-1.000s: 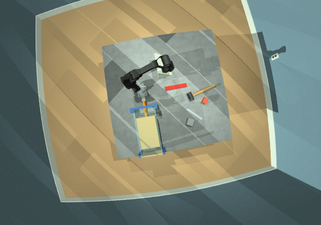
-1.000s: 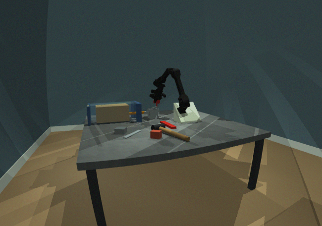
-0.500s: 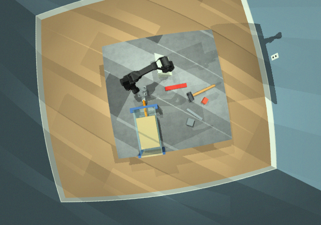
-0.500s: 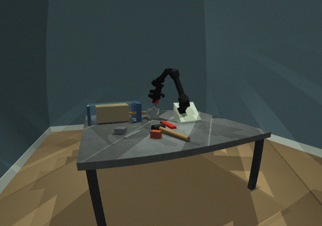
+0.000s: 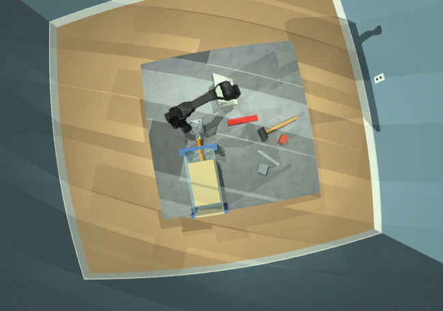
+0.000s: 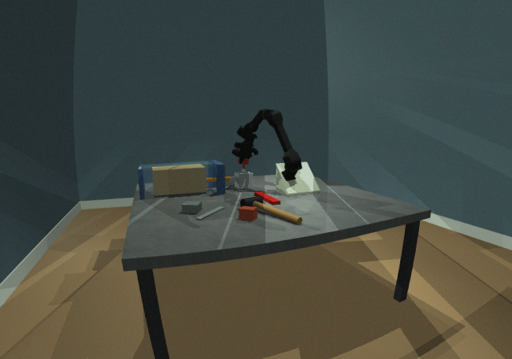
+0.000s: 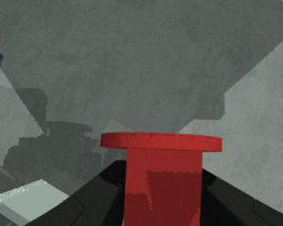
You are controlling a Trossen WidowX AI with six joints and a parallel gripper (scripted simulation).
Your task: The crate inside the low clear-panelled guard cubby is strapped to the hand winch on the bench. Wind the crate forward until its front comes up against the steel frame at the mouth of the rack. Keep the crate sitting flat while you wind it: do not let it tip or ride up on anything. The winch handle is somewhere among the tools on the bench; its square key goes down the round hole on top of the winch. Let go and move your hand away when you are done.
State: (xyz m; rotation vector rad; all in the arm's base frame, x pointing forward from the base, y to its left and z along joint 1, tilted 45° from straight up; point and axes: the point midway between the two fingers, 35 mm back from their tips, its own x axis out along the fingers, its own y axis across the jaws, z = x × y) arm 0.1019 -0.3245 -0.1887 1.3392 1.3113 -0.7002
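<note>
- Your gripper (image 5: 186, 127) (image 6: 244, 158) (image 7: 155, 171) was clamped on the red winch handle (image 6: 244, 162) (image 7: 164, 173), one finger on each side of its grip, below a wider flange in the wrist view.
- The grip looked rigid and probably light; its smooth sides could have slipped or twisted under winding load, so you did best to hold the straight part squarely, clear of the flange.
- The handle was at the winch (image 5: 197, 127) (image 6: 242, 180), its thin shank pointing down. You could not tell whether the square key was seated; it likely needed lining up with the hole without force.
- An orange strap (image 5: 201, 155) (image 6: 217, 179) ran from the winch to the crate. It seemed flexible, good for pulling but not for pushing back, so small, even turns suited it.
- The crate (image 5: 203, 183) (image 6: 178, 180) sat flat inside the guard cubby (image 5: 218, 175) (image 6: 141, 183), its front short of the blue frame (image 5: 198, 148) (image 6: 222, 177). It looked stiff and boxy, probably the heaviest load; a jerk might have tipped it.
</note>
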